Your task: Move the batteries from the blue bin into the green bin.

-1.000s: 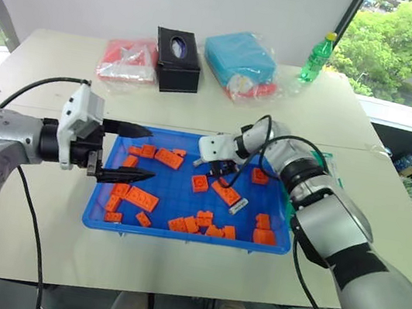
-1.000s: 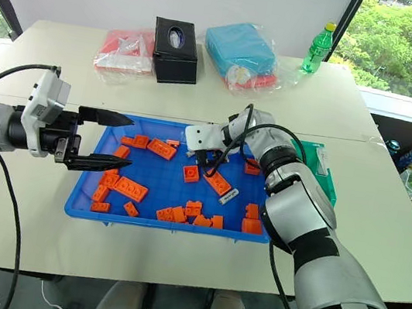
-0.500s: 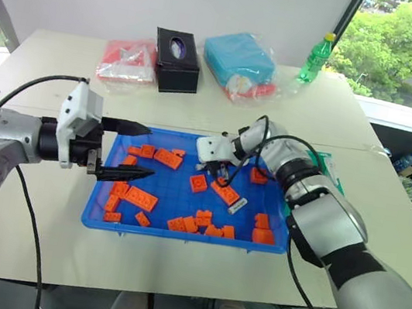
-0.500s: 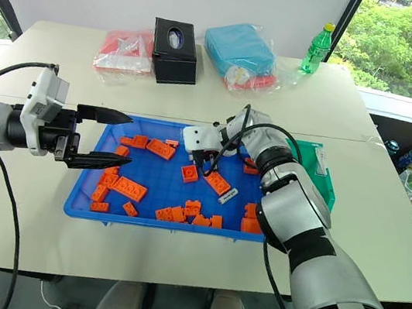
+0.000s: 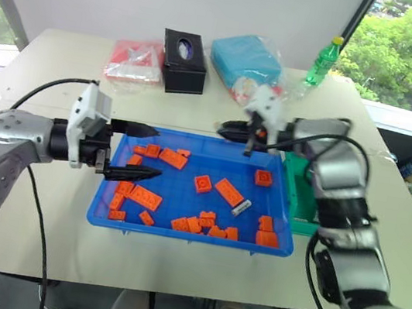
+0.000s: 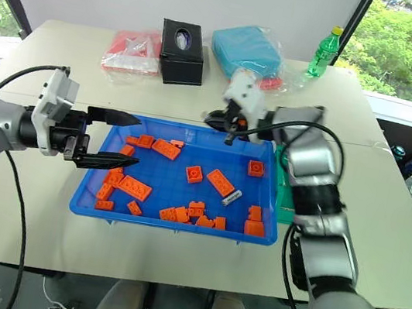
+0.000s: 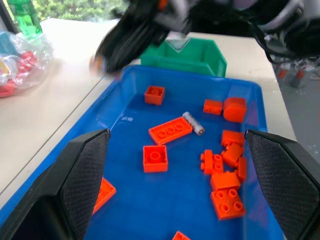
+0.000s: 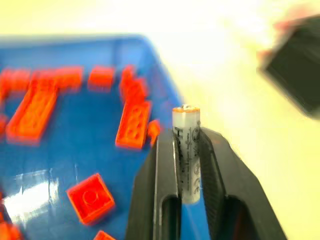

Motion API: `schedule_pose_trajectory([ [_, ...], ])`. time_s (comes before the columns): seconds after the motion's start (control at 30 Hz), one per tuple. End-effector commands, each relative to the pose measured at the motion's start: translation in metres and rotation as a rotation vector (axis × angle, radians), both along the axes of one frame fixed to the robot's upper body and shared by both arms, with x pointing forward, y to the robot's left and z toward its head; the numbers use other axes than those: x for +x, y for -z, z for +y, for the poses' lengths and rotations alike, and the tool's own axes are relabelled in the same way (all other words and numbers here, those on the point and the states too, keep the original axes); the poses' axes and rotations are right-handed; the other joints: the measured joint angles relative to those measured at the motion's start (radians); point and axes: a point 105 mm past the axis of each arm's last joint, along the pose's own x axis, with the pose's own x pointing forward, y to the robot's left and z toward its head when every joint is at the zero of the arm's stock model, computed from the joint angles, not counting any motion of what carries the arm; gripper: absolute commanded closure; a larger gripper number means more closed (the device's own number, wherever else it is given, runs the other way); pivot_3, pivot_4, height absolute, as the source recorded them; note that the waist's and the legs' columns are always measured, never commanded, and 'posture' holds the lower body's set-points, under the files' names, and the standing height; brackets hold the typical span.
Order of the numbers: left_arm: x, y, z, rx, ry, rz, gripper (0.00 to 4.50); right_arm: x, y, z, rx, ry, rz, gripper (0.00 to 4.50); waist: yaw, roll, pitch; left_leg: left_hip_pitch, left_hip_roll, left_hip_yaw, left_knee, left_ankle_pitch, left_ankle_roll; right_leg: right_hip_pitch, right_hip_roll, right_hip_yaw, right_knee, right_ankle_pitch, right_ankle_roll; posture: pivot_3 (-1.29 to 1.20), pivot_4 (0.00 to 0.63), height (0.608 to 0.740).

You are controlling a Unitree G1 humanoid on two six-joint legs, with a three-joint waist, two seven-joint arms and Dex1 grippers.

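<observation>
Silver battery (image 8: 186, 152) is pinched in the right gripper (image 8: 186, 165) over the blue bin's (image 5: 186, 232) far rim, not yet in the green bin (image 7: 184, 56). One more battery (image 7: 193, 123) lies among the bricks (image 7: 171, 130); the left gripper (image 5: 143, 152) hangs open, holding nothing

No text, brand or number can be made out. The battery (image 8: 186, 150) carries fine dark print along its side, but it is too blurred to read.

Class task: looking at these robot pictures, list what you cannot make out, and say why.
- Inside of the green bin: head views, hidden by the right arm; left wrist view, too shallow an angle.
- Right gripper: motion-blurred in the head views.
- Print on the held battery: too blurred.
- Black box in the right wrist view: blurred, cut off by the picture's edge.
</observation>
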Motion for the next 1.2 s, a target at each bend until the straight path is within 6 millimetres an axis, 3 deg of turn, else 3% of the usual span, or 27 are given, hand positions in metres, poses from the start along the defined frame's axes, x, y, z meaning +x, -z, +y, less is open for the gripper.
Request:
schedule_pose_trajectory([
  [0.03,0.004,-0.006,0.000,0.000,0.016,-0.036,0.00,-0.025,-0.013,-0.055,0.060,0.322,-0.010,4.48,0.013,0.000,0.000,-0.001,0.000,0.001,0.000,0.000,0.000,-0.001,0.000,0.000,-0.002,-0.001,0.001,0.00,0.150,0.733],
  [0.2,0.013,-0.007,-0.003,-0.005,0.045,-0.041,0.00,-0.046,-0.006,-0.099,0.107,0.568,0.035,4.48,0.010,0.001,0.000,-0.002,0.004,0.008,0.000,-0.001,-0.002,-0.003,0.000,0.000,-0.006,-0.001,0.001,0.00,0.150,0.733],
  [0.33,0.018,-0.008,-0.008,-0.004,0.071,-0.047,0.00,-0.051,0.011,-0.112,0.114,0.643,0.088,4.48,0.012,0.000,-0.001,-0.001,0.004,0.009,-0.001,0.000,0.000,-0.004,0.000,0.000,-0.008,0.000,0.001,0.00,0.150,0.733],
  [0.4,0.020,-0.009,-0.009,-0.002,0.082,-0.050,0.00,-0.051,0.016,-0.116,0.141,0.672,0.110,3.46,0.012,-0.001,-0.002,-0.002,0.004,0.010,-0.001,0.000,0.000,-0.004,0.000,0.000,-0.008,0.000,0.000,0.00,0.150,0.733],
  [0.47,0.021,-0.010,-0.010,0.000,0.089,-0.054,0.00,-0.051,0.020,-0.122,0.130,0.706,0.110,2.74,0.013,-0.002,-0.002,-0.003,0.004,0.010,-0.001,0.000,0.001,-0.003,-0.001,0.000,-0.008,0.001,-0.001,0.00,0.150,0.733],
  [0.57,0.021,-0.011,-0.010,0.001,0.096,-0.057,0.00,-0.051,0.019,-0.129,0.089,0.722,0.090,1.17,0.014,-0.002,-0.003,-0.002,0.004,0.010,-0.001,0.000,0.001,-0.004,-0.001,0.000,-0.009,0.000,0.000,0.00,0.150,0.733],
  [0.6,0.021,-0.011,-0.011,0.001,0.098,-0.057,0.00,-0.051,0.015,-0.128,0.081,0.700,0.074,0.73,0.013,-0.002,-0.002,-0.002,0.004,0.010,-0.001,0.000,0.001,-0.004,-0.001,0.000,-0.009,0.000,0.001,0.00,0.150,0.733],
  [0.77,0.017,-0.009,-0.011,0.004,0.108,-0.055,0.00,-0.052,-0.012,-0.102,-0.036,0.403,-0.003,0.73,0.012,0.000,-0.001,-0.003,0.004,0.011,-0.001,0.000,0.001,-0.004,-0.001,0.000,-0.012,0.000,0.001,0.00,0.150,0.733],
  [0.83,0.017,-0.009,-0.012,0.004,0.110,-0.056,0.00,-0.052,-0.014,-0.088,-0.113,0.244,0.028,0.73,0.011,0.001,-0.001,-0.002,0.004,0.012,-0.001,0.000,0.001,-0.004,-0.001,0.000,-0.013,0.000,0.001,0.00,0.150,0.733],
  [0.97,0.018,-0.013,-0.013,0.002,0.108,-0.069,0.00,-0.054,0.000,-0.060,-0.221,-0.039,0.174,0.73,0.005,-0.001,-0.002,-0.002,0.005,0.013,-0.002,0.000,0.001,-0.004,-0.001,0.000,-0.013,0.000,0.001,0.00,0.150,0.733],
  [1.17,0.009,-0.011,-0.013,0.002,0.098,-0.069,0.00,-0.049,0.041,-0.044,-0.275,-0.071,0.276,0.73,0.008,-0.003,-0.003,-0.003,0.005,0.013,-0.001,0.000,0.001,-0.004,-0.001,0.000,-0.013,0.000,0.001,0.00,0.150,0.733],
  [1.2,0.007,-0.010,-0.012,0.003,0.093,-0.066,0.00,-0.049,0.045,-0.039,-0.255,-0.052,0.285,0.46,0.009,-0.003,-0.003,-0.004,0.005,0.013,-0.001,0.000,0.001,-0.004,-0.001,0.001,-0.013,0.000,0.001,0.00,0.150,0.733],
])
